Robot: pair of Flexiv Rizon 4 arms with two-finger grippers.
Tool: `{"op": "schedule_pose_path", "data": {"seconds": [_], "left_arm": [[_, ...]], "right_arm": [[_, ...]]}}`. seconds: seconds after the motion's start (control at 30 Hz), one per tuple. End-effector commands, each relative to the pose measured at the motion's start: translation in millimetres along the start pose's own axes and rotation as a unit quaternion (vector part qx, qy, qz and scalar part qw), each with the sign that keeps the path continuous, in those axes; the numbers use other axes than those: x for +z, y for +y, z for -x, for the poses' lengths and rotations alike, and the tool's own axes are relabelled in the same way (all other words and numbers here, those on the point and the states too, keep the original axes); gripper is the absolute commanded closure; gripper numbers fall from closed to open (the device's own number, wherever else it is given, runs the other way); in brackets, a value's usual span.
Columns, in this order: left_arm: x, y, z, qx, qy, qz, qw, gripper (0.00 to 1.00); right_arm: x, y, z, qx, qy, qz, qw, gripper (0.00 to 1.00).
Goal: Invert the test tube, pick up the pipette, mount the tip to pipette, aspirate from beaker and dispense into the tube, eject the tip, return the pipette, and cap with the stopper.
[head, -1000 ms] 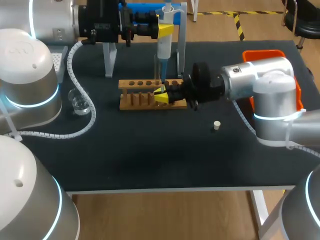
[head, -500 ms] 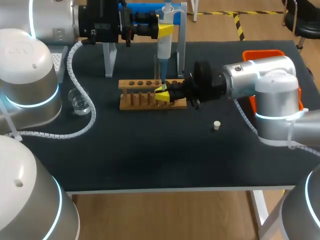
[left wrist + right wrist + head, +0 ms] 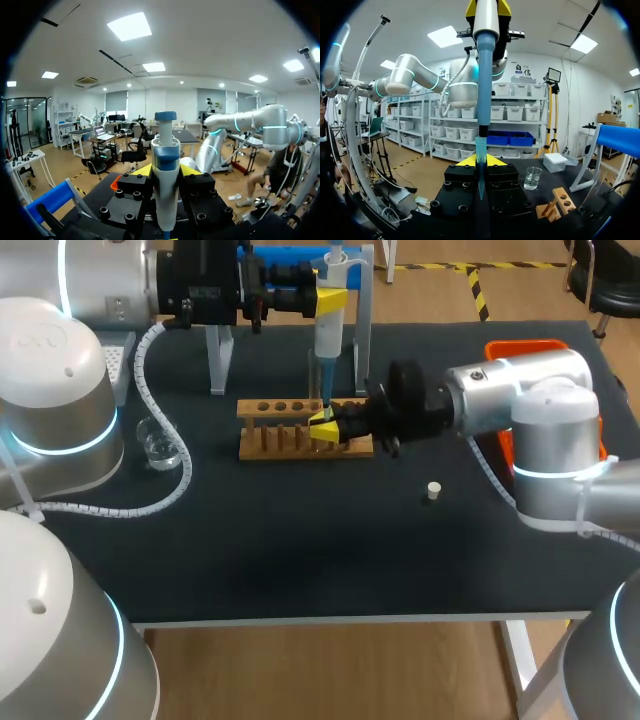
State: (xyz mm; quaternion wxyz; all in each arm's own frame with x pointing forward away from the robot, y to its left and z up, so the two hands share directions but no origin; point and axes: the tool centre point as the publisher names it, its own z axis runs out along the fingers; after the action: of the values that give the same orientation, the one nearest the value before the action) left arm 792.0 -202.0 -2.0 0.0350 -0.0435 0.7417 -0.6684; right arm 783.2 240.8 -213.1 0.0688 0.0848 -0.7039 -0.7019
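Observation:
My left gripper point(image 3: 332, 298) is shut on the white pipette point(image 3: 328, 335) and holds it upright above the wooden rack point(image 3: 275, 430). The pipette's blue lower end points down at the rack's right part. There my right gripper point(image 3: 322, 427) is shut on the small pipette tip, which its yellow fingers mostly hide. In the left wrist view the pipette point(image 3: 165, 165) stands between the left gripper's point(image 3: 165, 172) fingers. In the right wrist view the pipette point(image 3: 480, 155) comes down from above to my right gripper point(image 3: 480, 161). The beaker point(image 3: 158, 445) stands left of the rack. The white stopper point(image 3: 433, 490) lies on the mat to the right.
The blue pipette stand point(image 3: 290, 258) rises behind the rack, and a tip box point(image 3: 120, 358) sits at the back left. An orange bin point(image 3: 525, 348) is at the back right behind my right arm. The beaker point(image 3: 532, 177) and the rack point(image 3: 559, 200) lie beyond my right gripper.
My right arm has shifted very slightly up and to the right, with the tip still in its gripper. The left arm and the pipette have not moved.

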Motion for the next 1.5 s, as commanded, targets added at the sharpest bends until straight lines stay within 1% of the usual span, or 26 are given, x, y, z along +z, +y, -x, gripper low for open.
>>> {"op": "schedule_pose_path", "data": {"seconds": [0.03,0.37,1.1,1.5], "left_arm": [[-1.7,-0.6,-0.1,0.0,0.001,0.001,1.0,1.0],[-1.7,-0.6,-0.1,0.0,0.001,0.001,1.0,1.0],[-1.7,-0.6,-0.1,0.0,0.001,0.001,1.0,1.0],[-1.7,-0.6,-0.1,0.0,0.001,0.001,1.0,1.0]], "right_arm": [[-0.1,3.4,-0.6,-0.001,0.0,-0.001,1.0,1.0],[1.1,7.4,0.5,-0.006,0.003,-0.001,1.0,1.0],[11.2,6.8,1.1,-0.005,0.009,-0.001,1.0,1.0],[12.3,5.9,0.5,-0.004,0.008,0.0,1.0,1.0]]}}
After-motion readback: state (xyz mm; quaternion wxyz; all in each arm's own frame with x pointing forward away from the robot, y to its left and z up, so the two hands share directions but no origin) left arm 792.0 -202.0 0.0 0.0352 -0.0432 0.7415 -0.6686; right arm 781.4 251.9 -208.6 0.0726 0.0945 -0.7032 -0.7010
